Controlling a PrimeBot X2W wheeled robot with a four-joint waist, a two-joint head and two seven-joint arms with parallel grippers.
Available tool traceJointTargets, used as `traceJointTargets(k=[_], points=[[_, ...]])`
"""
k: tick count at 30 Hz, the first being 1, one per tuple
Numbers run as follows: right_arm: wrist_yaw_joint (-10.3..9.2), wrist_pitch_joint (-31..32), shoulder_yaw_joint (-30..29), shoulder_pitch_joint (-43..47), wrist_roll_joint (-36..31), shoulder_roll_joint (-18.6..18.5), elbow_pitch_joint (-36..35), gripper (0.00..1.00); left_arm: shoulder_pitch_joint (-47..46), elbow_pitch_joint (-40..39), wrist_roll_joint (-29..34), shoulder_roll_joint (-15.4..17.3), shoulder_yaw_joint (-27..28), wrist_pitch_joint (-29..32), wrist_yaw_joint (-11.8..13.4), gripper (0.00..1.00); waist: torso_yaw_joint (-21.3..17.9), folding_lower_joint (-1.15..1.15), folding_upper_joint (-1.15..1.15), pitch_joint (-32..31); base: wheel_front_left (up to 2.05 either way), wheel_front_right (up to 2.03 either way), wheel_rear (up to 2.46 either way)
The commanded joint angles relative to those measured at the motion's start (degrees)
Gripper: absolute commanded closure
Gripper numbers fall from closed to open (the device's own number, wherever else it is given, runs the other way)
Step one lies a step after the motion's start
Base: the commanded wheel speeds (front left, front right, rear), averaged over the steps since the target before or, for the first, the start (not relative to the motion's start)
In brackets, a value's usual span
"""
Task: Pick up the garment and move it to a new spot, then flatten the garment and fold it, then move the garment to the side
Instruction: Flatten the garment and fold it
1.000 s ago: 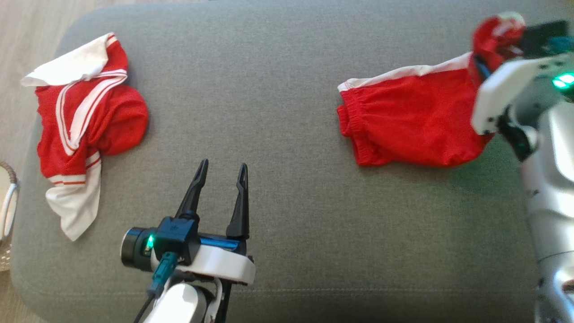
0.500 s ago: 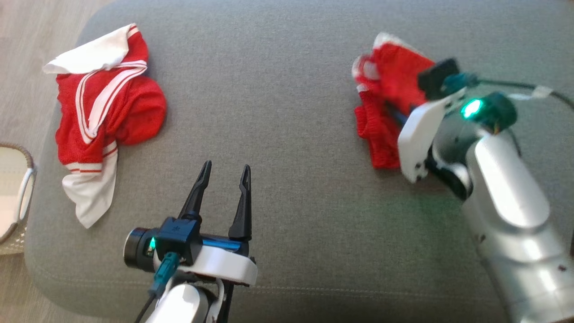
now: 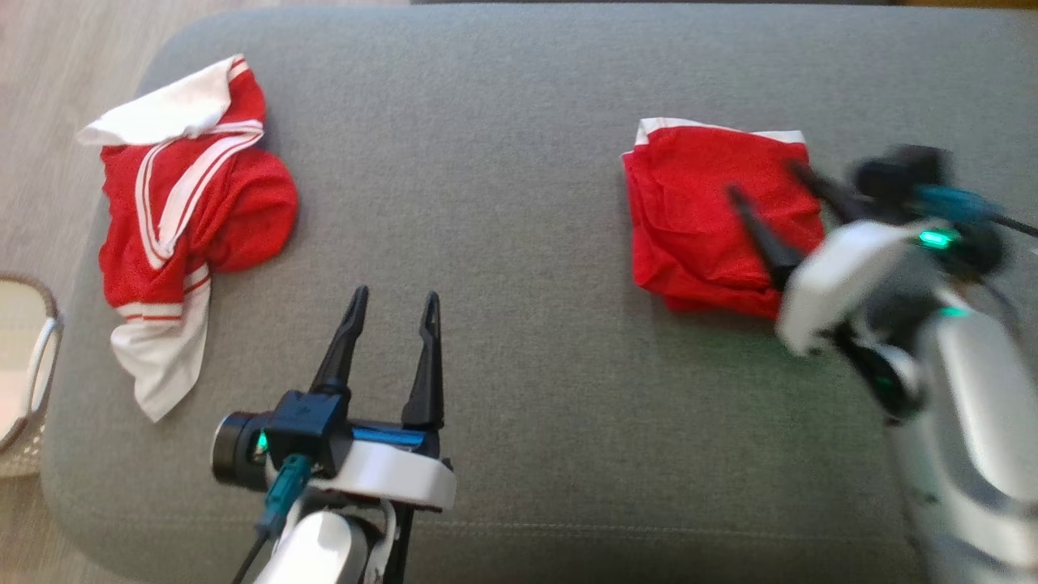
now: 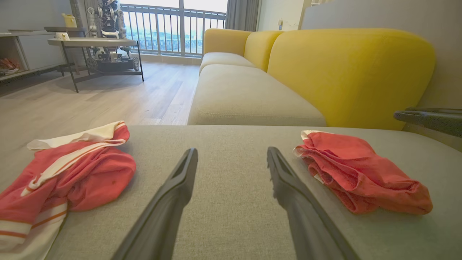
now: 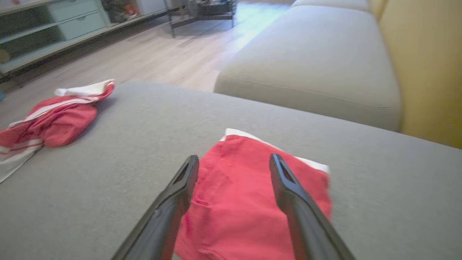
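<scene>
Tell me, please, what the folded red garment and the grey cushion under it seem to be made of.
Folded red garment: probably a thin, matte sports mesh knit; tiny holes show in the layers along its near edge. Grey cushion: seemingly a woven upholstery fabric, matte, with a fine mottled grain and a stitched seam near the front.

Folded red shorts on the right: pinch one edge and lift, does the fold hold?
Probably not: the folded red shorts look thin and limp, layers loose, so they'd likely droop open. Pushed, they'd probably bunch on the grey cushion rather than slide.
</scene>
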Motion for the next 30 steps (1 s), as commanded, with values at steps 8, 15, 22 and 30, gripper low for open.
traceJointTargets(k=[8, 15, 22, 30], points=[[-0.02, -2.7, -11.7, 9.7, -3.2, -0.3, -8.9, 0.0, 2.3, -4.4, 1.0, 1.2, 3.6, -0.3, 1.6, 0.0, -2.2, 0.0, 0.0, -2.0, 0.0, 0.0, 0.0], [-0.02, -6.3, -12.2, 10.6, -5.2, 0.4, -5.2, 1.0, 2.8, -4.8, 1.5, 1.1, 3.0, -0.3, 1.4, 0.0, -1.3, 0.0, 0.0, -2.0, 0.0, 0.0, 0.0], [-0.02, -11.6, -7.7, 1.7, -9.7, 0.3, 7.3, 1.0, 1.9, -4.3, 1.9, 0.7, 1.5, -0.3, 0.6, 0.0, 1.7, 0.0, 0.0, -1.1, 0.0, 0.0, 0.0], [-0.02, -17.5, -5.1, -6.4, -15.4, -0.7, 25.6, 1.0, 1.3, -3.2, 1.8, -0.3, 0.0, -0.3, 0.1, 0.0, 4.8, 0.0, 0.0, -0.8, 0.0, 0.0, 0.0]])
